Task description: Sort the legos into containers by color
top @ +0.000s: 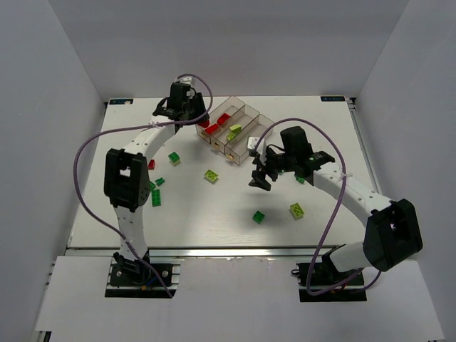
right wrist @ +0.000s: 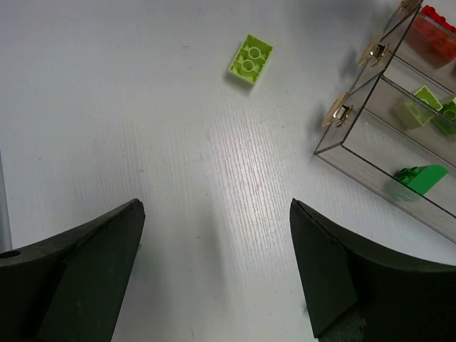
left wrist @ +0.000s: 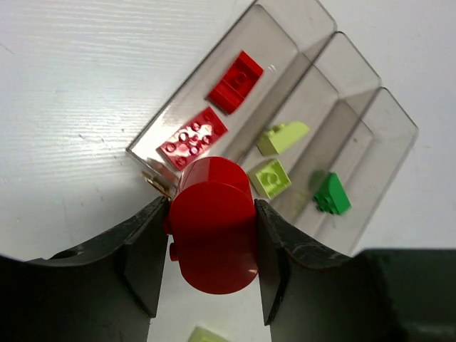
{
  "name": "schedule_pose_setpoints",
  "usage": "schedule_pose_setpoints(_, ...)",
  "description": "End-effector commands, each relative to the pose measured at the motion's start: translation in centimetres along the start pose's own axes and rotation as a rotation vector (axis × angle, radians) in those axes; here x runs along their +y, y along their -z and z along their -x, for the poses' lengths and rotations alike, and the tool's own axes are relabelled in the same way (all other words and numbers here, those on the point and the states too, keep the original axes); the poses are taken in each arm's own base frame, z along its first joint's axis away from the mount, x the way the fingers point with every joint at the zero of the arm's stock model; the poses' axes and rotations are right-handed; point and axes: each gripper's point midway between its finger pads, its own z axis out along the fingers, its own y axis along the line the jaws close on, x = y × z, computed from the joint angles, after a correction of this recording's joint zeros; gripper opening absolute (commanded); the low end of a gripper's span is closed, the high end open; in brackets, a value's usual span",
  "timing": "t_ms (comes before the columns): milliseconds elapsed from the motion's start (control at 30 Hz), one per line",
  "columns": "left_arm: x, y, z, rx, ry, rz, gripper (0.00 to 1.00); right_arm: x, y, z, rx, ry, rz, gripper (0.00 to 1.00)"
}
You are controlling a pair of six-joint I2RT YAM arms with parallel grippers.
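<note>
My left gripper is shut on a red lego and holds it just at the near end of the containers. In the left wrist view the first compartment holds two red bricks, the second two yellow-green bricks, the third a dark green brick. My right gripper is open and empty above bare table, right of the trays' near end; its wrist view shows a loose yellow-green brick ahead.
Loose bricks lie on the white table: dark green, yellow-green, dark green, yellow-green, a red one and green ones by the left arm. Grey walls enclose the table.
</note>
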Motion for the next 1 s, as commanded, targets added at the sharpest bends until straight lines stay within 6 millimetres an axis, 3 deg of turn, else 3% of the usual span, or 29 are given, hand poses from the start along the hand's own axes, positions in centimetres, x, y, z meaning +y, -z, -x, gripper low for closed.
schedule_pose_setpoints(0, 0.1, -1.2, 3.0, -0.076, -0.033, 0.024, 0.07, -0.1, 0.5, 1.0, -0.039, 0.018, -0.008, 0.83)
schedule_pose_setpoints(100, -0.2, -2.6, 4.1, -0.105, -0.039, 0.014, 0.08, 0.1, 0.5, 1.1, -0.045, 0.003, 0.007, 0.77)
schedule_pose_setpoints(200, 0.1, -4.2, 3.9, -0.111, -0.048, 0.012, 0.08, 0.2, 0.3, 0.9, -0.045, -0.011, 0.016, 0.74)
schedule_pose_setpoints(500, 0.3, -6.8, 4.3, -0.165, -0.095, -0.006, 0.12, 0.3, 0.1, 0.5, -0.043, -0.027, 0.023, 0.73)
schedule_pose_setpoints(633, 0.2, -8.0, 3.4, -0.145, -0.102, -0.027, 0.22, 0.2, 0.3, 0.4, -0.042, -0.027, 0.013, 0.75)
schedule_pose_setpoints(767, 0.7, -8.7, 2.4, -0.117, -0.093, -0.014, 0.41, 0.1, 0.4, 0.2, -0.039, -0.035, 0.005, 0.76)
schedule_pose_setpoints(833, 0.6, -8.7, 2.4, -0.12, -0.088, -0.017, 0.45, 0.0, 0.4, 0.0, -0.038, -0.04, 0.006, 0.76)
schedule_pose_setpoints(967, 0.2, -8.2, 3.1, -0.141, -0.094, -0.011, 0.63, 0.0, 0.4, -0.1, -0.039, -0.046, 0.009, 0.77)
